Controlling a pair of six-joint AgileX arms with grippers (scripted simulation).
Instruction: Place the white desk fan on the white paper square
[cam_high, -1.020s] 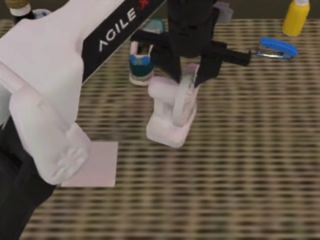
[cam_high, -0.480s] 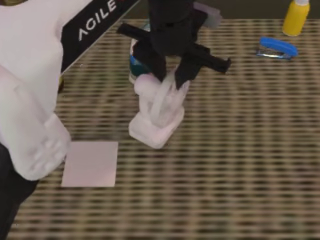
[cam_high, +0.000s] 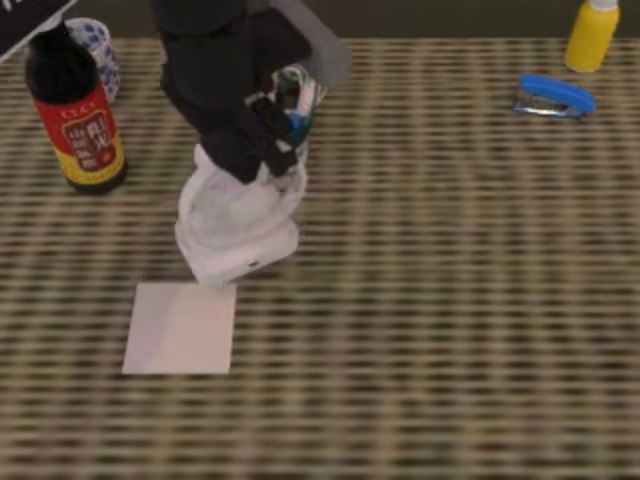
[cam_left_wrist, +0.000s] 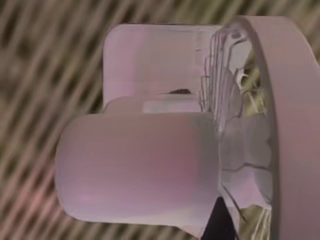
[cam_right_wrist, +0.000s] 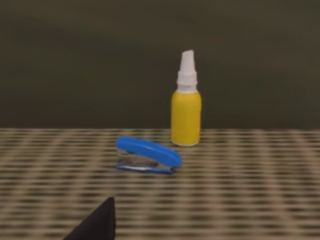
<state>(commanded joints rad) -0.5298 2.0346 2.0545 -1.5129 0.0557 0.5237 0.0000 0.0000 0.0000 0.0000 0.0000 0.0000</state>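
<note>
White desk fan (cam_high: 238, 225): pinched at its head by left gripper (cam_high: 262, 150), carried mid-transfer; next, lowering squarely onto white paper square (cam_high: 180, 328), just beside.

Left end effector (cam_high: 262, 150) lowered over table's left-centre, right arm out of top view

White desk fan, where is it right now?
In the top view the all-white plastic desk fan sits left of centre, held by the left pincer, just beyond the flat white paper square and right of the dark sauce bottle.
</note>
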